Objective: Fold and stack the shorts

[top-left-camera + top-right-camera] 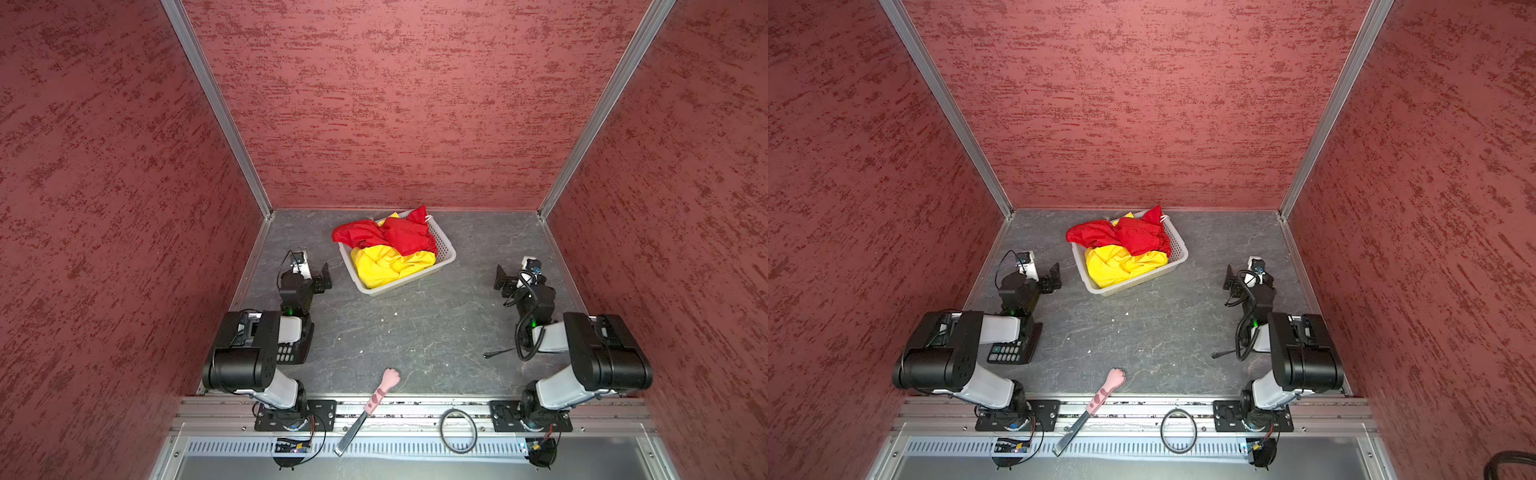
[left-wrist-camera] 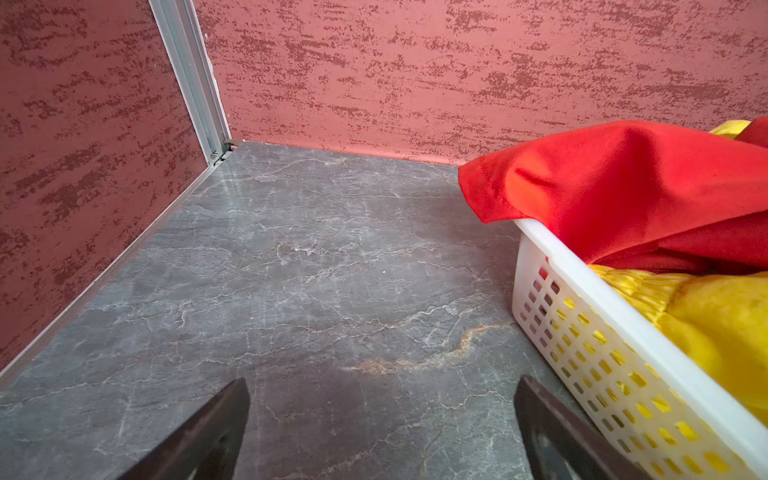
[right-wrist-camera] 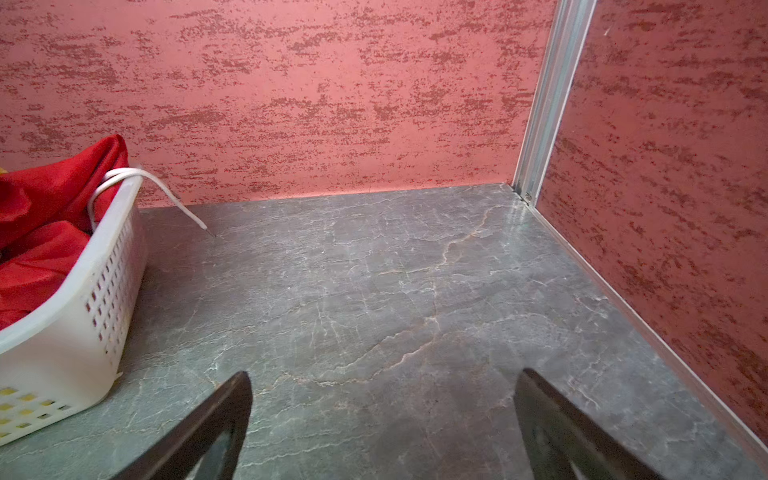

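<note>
Folding not begun; red shorts point(image 1: 401, 237) and yellow shorts point(image 1: 386, 264) are lying crumpled in the basket point(image 1: 448, 246) near the surface's point(image 1: 415, 332) far edge; left gripper point(image 1: 325, 276) and right gripper point(image 1: 502, 279) are flanking it, jaws spread, empty.

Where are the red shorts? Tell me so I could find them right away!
Find the grey marbled table between the red walls; toward its back stands a white holey basket. The red shorts are the crumpled cloth heaped on top, spilling over the basket's left rim. The yellow shorts beside them lie lower and nearer the front; the ones you want are plain bright red.
</note>
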